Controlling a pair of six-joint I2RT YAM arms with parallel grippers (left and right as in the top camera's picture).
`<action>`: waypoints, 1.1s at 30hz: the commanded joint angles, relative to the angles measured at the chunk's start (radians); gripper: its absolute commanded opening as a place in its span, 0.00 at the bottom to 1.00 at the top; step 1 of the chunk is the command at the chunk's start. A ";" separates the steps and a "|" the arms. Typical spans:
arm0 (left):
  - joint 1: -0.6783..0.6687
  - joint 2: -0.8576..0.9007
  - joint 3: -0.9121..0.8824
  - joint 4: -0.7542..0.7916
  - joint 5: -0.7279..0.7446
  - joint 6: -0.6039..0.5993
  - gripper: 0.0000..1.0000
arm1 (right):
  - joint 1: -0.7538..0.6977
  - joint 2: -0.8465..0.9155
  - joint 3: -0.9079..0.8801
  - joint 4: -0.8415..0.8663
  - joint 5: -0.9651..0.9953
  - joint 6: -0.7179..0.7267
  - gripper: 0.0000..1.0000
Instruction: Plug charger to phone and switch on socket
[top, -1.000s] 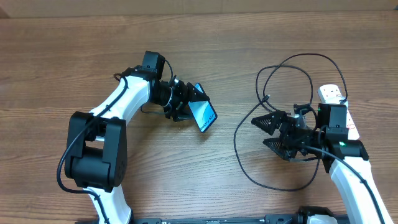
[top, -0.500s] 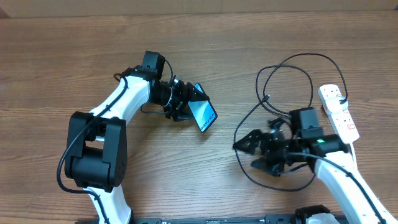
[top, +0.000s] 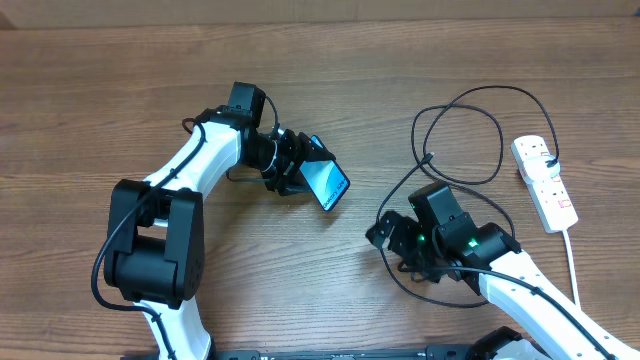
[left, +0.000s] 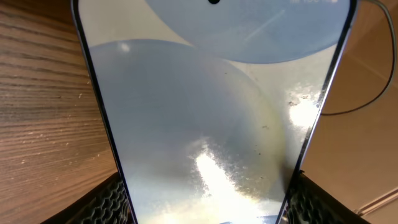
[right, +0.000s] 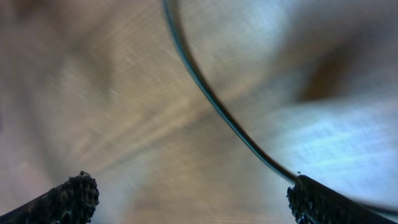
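One strand of charger (right: 217, 115) beneath the wide-spread right gripper (right: 196, 196)

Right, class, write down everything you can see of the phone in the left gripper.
The phone is a slim rectangle with a thin dark frame and a glossy, lit pale-blue screen showing glare, specks and a punch-hole camera at one end. It is slanted, screen upward, near the middle of the table, clamped across its long edges by the left gripper, whose textured pads press both sides. The charger does not reach it.
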 joint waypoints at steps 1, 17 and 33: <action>-0.008 0.003 0.026 0.010 0.009 -0.055 0.57 | 0.007 -0.003 0.007 0.067 0.069 -0.015 1.00; -0.006 0.003 0.026 0.093 0.013 -0.164 0.57 | 0.103 0.003 0.005 0.411 0.183 -0.294 1.00; -0.006 0.003 0.026 0.094 0.046 -0.158 0.57 | 0.103 0.036 0.005 0.518 0.183 -0.295 1.00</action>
